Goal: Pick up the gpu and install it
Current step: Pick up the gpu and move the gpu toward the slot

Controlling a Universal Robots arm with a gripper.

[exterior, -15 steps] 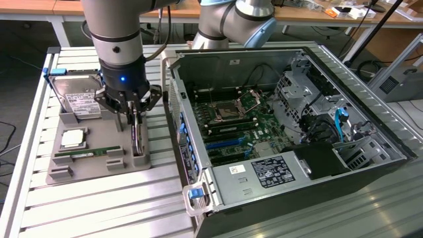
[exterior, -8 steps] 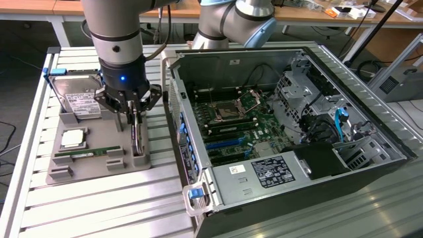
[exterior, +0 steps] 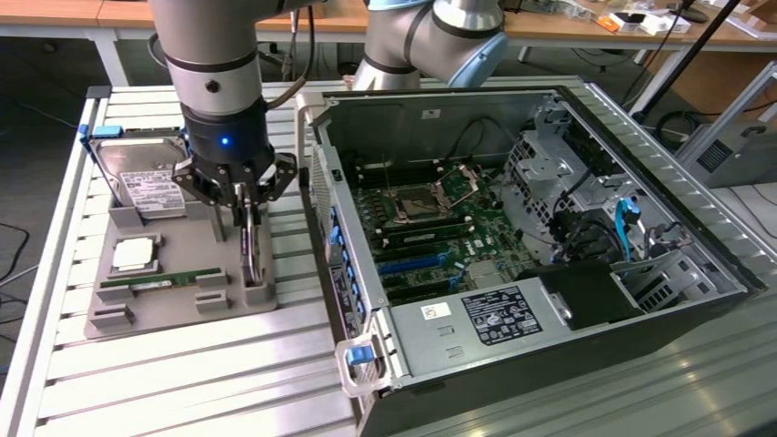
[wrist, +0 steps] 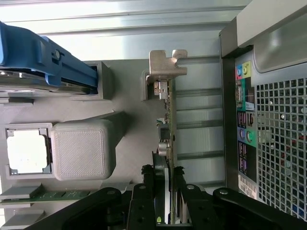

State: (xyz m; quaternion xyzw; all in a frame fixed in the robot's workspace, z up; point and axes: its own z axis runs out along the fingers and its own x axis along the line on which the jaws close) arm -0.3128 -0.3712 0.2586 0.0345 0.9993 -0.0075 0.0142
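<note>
The gpu (exterior: 250,257) stands on its long edge in a slot of the grey tray (exterior: 182,309), at the side nearest the computer case. In the wrist view the gpu (wrist: 169,120) is a thin board seen edge-on, with its silver bracket (wrist: 165,64) at the far end beside a grey tray post. My gripper (exterior: 247,217) comes straight down over it. The black fingers (wrist: 146,191) press on both faces of the board, so the gripper (wrist: 164,189) is shut on the gpu. The card has not left its slot.
On the same tray lie a hard drive (exterior: 146,182) in a blue caddy (wrist: 43,57), a CPU (exterior: 134,255) and a green RAM stick (exterior: 158,282). The open computer case (exterior: 522,228) lies on the exterior view's right, its blue slot (exterior: 407,262) exposed and its rear panel (wrist: 273,143) close by.
</note>
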